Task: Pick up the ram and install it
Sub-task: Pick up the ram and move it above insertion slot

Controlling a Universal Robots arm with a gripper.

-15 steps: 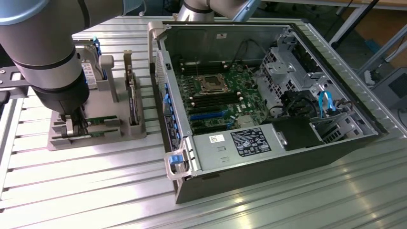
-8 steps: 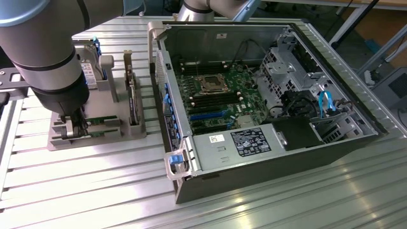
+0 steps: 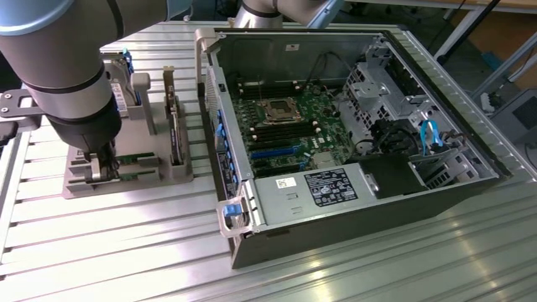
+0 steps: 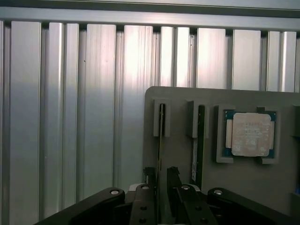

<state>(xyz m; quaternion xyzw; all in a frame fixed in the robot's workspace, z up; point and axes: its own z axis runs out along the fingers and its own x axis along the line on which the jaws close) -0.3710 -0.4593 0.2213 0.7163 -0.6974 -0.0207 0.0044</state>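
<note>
Ram [image 4: 162,126] — thin greenish stick, edge-up in grey holder [image 4: 243,183] — straddled by the pincer [image 4: 161,174], jaws apart.

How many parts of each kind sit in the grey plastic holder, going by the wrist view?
Thin circuit boards standing on edge in slots: 2
Square silver processor chip: 1
Total: 3

No lettering could be read anywhere: the black label [image 3: 336,187] and white sticker [image 3: 286,183] on the power supply [image 3: 293,204], well apart from the gripper [image 3: 100,168], and the faint print on the processor chip [image 4: 249,134] near it were too small to make out.
</note>
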